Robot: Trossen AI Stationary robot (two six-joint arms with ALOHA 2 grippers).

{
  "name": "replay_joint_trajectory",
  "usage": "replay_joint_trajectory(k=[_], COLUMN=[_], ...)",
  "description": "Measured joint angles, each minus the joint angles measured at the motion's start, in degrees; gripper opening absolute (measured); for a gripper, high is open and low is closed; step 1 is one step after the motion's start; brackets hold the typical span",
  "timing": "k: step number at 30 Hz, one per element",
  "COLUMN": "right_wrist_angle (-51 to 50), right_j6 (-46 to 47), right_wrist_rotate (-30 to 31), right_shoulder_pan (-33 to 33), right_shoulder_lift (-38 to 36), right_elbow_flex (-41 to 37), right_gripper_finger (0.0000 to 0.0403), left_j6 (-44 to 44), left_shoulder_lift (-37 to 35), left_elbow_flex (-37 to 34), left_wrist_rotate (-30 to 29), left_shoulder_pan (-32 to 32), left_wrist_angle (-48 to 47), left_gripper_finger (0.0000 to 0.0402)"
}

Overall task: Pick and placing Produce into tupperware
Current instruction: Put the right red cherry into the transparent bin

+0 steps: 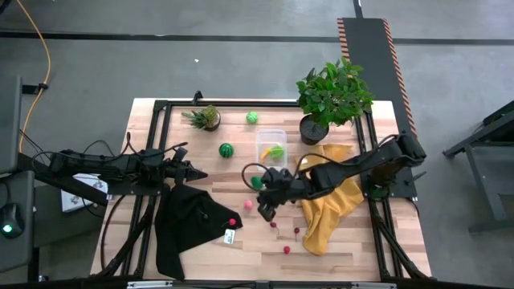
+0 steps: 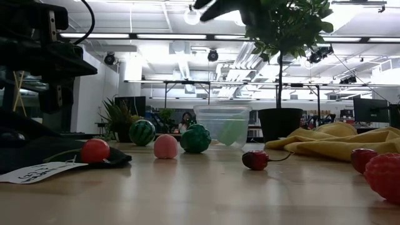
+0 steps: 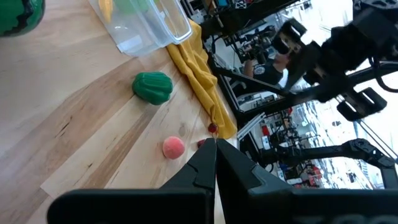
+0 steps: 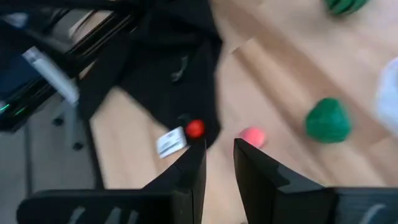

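Note:
The clear tupperware (image 1: 271, 146) (image 2: 223, 125) stands mid-table on its base, with a yellow and a light-green piece inside. On the wood around it rest a green ball (image 1: 252, 118), a striped melon (image 1: 226, 150) (image 2: 142, 132), a dark-green piece (image 1: 257, 182) (image 4: 328, 119), a pink ball (image 1: 248, 204) (image 4: 253, 135) and small red pieces (image 1: 287, 250). A red ball (image 1: 233, 221) (image 4: 195, 128) sits on the black cloth. My right gripper (image 1: 263, 213) (image 4: 219, 165) hovers above the pink ball, slanting down, open by a narrow gap with nothing in it. My left gripper (image 1: 197, 174) (image 3: 214, 162) waits shut at the left.
A black cloth (image 1: 189, 221) with a white tag (image 4: 169, 142) lies near left. A yellow cloth (image 1: 331, 197) is spread near right under my right arm. A large potted plant (image 1: 331, 96) and a small one (image 1: 205, 119) stand at the far edge.

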Motion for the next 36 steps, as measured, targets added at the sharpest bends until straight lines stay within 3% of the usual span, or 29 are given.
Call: replay_joint_trajectory(k=[9, 13, 19, 36], right_wrist_angle=[0.8, 1.3, 1.9, -10.4], right_j6=[4.5, 6.2, 8.7, 22.7], right_wrist_rotate=[-11.9, -14.1, -14.3, -8.4], right_shoulder_pan=[4.1, 6.1, 9.3, 15.0], right_shoulder_lift=[0.0, 0.0, 0.0, 0.5], right_elbow_flex=[0.0, -0.7, -1.2, -1.2], right_gripper_finger=[0.0073, 0.0073, 0.0073, 0.0073], left_j6=[0.0, 0.0, 0.0, 0.0], left_shoulder_lift=[0.0, 0.0, 0.0, 0.0], left_elbow_flex=[0.0, 0.0, 0.0, 0.0], left_wrist_rotate=[0.0, 0.0, 0.0, 0.0], left_shoulder_pan=[0.0, 0.0, 0.0, 0.0], left_wrist_angle=[0.0, 0.0, 0.0, 0.0], left_gripper_finger=[0.0001, 0.0001, 0.0001, 0.0001])
